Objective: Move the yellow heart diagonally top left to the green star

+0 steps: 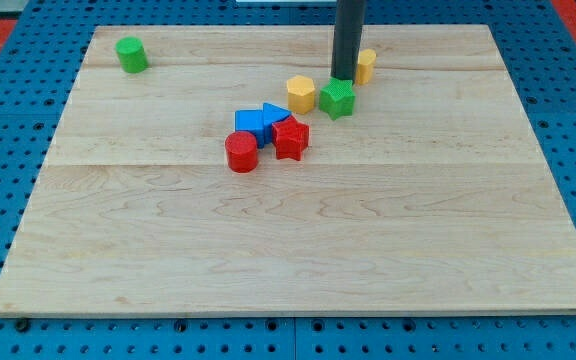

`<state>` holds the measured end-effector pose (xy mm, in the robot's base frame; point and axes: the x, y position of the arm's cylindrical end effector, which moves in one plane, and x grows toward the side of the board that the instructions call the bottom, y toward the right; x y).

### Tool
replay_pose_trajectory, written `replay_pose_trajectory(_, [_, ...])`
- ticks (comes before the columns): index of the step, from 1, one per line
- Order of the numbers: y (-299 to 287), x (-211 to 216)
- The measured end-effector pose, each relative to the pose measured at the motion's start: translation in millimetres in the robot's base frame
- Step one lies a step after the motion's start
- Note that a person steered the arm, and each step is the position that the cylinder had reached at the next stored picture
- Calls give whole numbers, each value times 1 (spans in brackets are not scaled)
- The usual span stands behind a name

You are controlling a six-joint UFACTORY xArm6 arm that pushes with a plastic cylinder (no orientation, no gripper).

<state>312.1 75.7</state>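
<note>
The green star [337, 98] lies at the upper middle of the wooden board [298, 240]. A yellow block [365, 66], partly hidden behind my rod so its shape is unclear, sits just up and right of the star. Another yellow block, a hexagon [301, 94], sits just left of the star. My tip [342, 78] stands right behind the green star, between it and the hidden yellow block, touching or nearly touching both.
A blue cube [250, 124], a blue triangle [274, 115], a red star [290, 138] and a red cylinder [241, 152] cluster below-left of the green star. A green cylinder [131, 54] stands at the top left corner.
</note>
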Motion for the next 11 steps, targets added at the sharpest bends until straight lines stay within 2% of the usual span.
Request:
replay_pose_trajectory(1, [58, 0])
replay_pose_trajectory(2, [43, -38])
replay_pose_trajectory(3, [-24, -75])
replay_pose_trajectory(4, [-28, -65])
replay_pose_trajectory(5, [-14, -33])
replay_pose_trajectory(6, [-29, -23])
replay_pose_trajectory(7, [-51, -55])
replay_pose_trajectory(8, [-52, -56])
replay_pose_trajectory(11, [2, -49])
